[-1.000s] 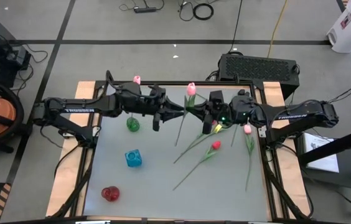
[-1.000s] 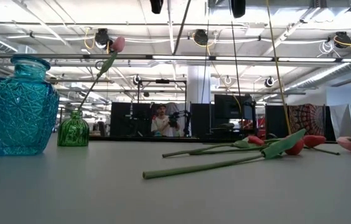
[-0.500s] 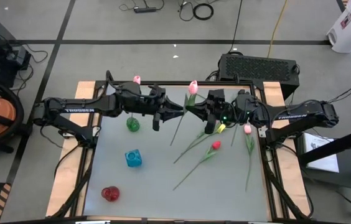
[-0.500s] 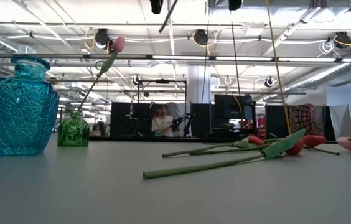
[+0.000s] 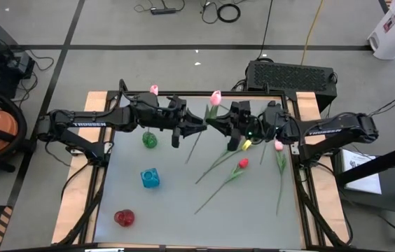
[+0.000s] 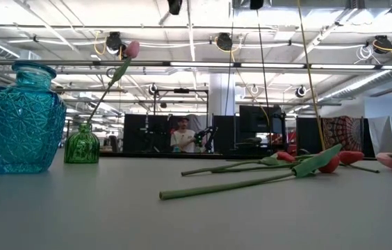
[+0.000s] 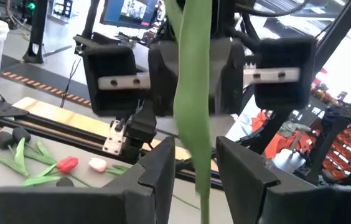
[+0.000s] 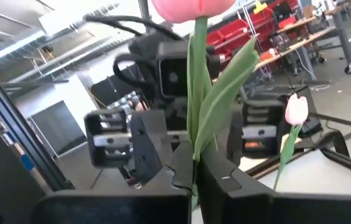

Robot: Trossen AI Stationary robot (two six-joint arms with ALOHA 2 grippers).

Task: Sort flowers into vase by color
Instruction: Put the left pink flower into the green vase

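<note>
Pink tulip (image 5: 216,97) aloft; others (image 5: 242,164) apparently flat, except one in the green vase.

The pink tulip's (image 8: 191,7) bud top is cut off.

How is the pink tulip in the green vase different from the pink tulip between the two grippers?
The pink tulip in the green vase stands with its stem in the green vase; the held pink tulip hangs in the air, clamped in the right gripper, its stem between the open fingers of the left gripper. No gripper touches the first. Both have pink heads and green stems.
</note>
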